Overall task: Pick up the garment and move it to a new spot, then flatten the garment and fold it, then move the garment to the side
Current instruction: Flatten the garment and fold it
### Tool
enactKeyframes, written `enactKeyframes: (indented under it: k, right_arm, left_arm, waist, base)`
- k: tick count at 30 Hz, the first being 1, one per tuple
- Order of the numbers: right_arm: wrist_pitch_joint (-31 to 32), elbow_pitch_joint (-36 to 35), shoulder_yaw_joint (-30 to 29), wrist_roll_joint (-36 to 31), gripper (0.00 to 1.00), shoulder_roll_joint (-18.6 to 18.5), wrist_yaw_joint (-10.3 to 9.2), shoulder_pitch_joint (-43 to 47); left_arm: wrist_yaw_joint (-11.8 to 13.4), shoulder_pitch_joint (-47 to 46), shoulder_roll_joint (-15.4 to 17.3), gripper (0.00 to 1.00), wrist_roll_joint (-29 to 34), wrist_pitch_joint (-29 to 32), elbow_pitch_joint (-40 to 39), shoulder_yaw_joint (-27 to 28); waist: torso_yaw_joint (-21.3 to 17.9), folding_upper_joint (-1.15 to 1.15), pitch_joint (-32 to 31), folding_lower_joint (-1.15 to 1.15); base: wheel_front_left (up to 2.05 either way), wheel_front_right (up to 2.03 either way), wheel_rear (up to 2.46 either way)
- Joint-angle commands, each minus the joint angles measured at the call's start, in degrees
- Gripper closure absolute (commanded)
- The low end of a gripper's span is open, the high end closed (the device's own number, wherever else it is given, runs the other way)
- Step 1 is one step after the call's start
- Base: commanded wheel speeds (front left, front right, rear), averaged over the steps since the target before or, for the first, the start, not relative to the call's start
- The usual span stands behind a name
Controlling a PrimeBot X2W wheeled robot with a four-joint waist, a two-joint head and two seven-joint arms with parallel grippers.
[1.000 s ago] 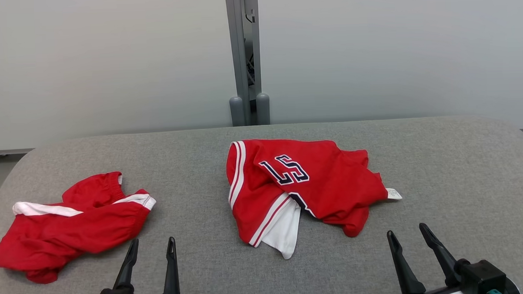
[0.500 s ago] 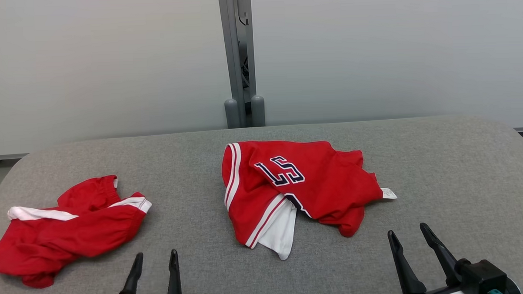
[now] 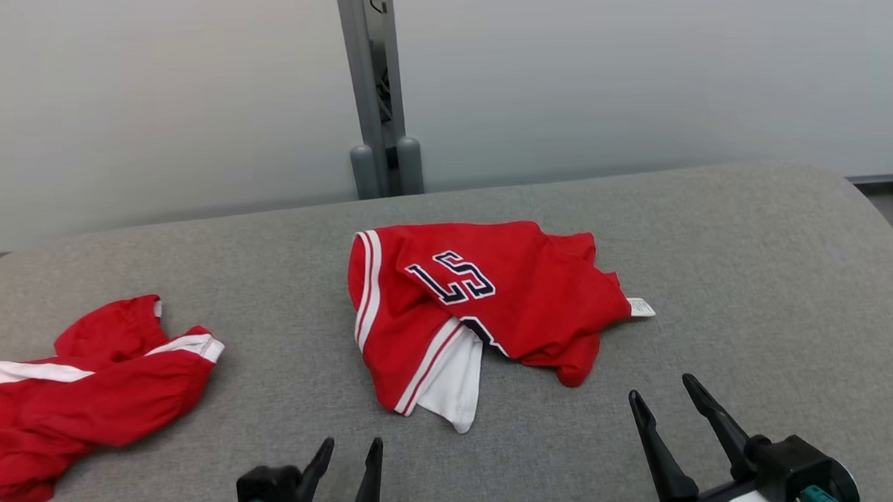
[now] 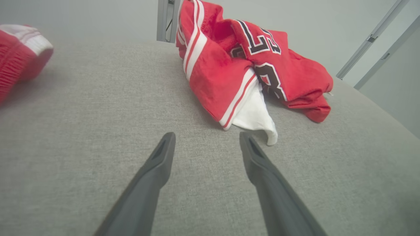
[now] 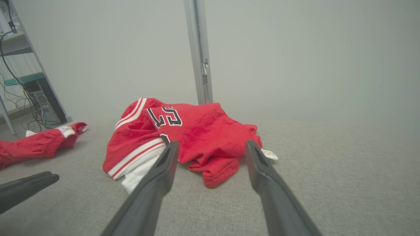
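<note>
Far left on the counter point(image 3: 269, 287), a gray woven-fabric top w/ rounded corners, lies a crumpled pair of red shorts point(image 3: 88, 397): gathered elastic hem, white band, partly cut off by the frame edge. Next, low in the head view, is the left end effector point(image 3: 351, 444). Its two slim, dark, tapered fingers are spread wide w/ nothing btwn them, tips over bare cloth just short of the jersey. The jersey point(image 3: 537, 307) sits mid-counter: soft matte red fabric, bunched & folded over itself, w/ white-and-red striped trim and dark numerals outlined in white. A white inner layer pokes out at its near edge, and a small white tag point(image 3: 640, 307) sticks out on its right side. Behind it a gray metal post point(image 3: 372, 90) rises against a pale wall. At right, the right end effector point(image 3: 661, 387) is likewise wide open & empty, near the jersey but apart from it.
</note>
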Motion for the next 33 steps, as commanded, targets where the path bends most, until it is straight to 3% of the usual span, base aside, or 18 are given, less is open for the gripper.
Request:
enactKeyframes:
  k: [1, 16, 17, 18, 19, 26, 33]
  right_arm:
    - [0.0, 0.0, 0.0, -0.5, 0.00, -0.3, -0.03, -0.8]
    - [0.0, -1.1, 0.2, 0.1, 0.00, -0.3, -0.02, -5.8]
    - [0.0, -1.2, 0.2, 0.1, 0.00, -0.3, -0.03, -6.0]
    - [0.0, -1.3, 0.3, 0.0, 0.00, -0.3, -0.03, -6.2]
    - [0.0, -1.3, 0.2, -0.2, 0.00, -0.3, -0.02, -6.3]
    - [0.0, -0.8, -0.3, -0.6, 0.00, -0.3, -0.03, -6.0]
    - [0.0, 0.5, 0.5, 0.1, 0.00, -0.3, -0.02, -4.9]
  left_arm:
    - [-0.2, -2.2, 0.3, 0.00, -0.8, 0.0, 0.5, -0.3]
    - [0.8, -15.7, 0.3, 0.00, -4.8, -0.1, 10.8, -4.1]
    - [0.6, -16.1, 0.3, 0.25, -5.1, -0.1, 11.3, -4.3]
    - [0.4, -16.8, 0.3, 0.75, -5.3, -0.1, 11.3, -4.3]
    - [-0.1, -17.2, 0.3, 1.00, -5.5, -0.1, 11.4, -4.7]
    - [-2.4, -18.5, 0.3, 1.00, -5.9, -0.1, 4.9, -6.0]
    - [-4.1, -20.6, 0.3, 1.00, -12.5, 3.6, -8.2, -12.1]
  waist:
    - [-1.2, 0.00, 1.4, 0.00]
    - [-6.6, 0.00, 9.7, 0.00]
    - [-6.8, 0.00, 10.0, 0.00]
    - [-7.0, 0.00, 10.3, 0.00]
    - [-7.1, 0.00, 10.5, 0.00]
    - [-7.0, 0.00, 10.3, 0.00]
    - [-7.3, 0.00, 6.2, 0.00]
  base:
    - [0.00, 0.00, 0.00]
    - [0.00, 0.00, 0.00]
    - [0.00, 0.00, 0.00]
    - [0.00, 0.00, 0.00]
    - [0.00, 0.00, 0.00]
    - [0.00, 0.00, 0.00]
    - [0.00, 0.00, 0.00]
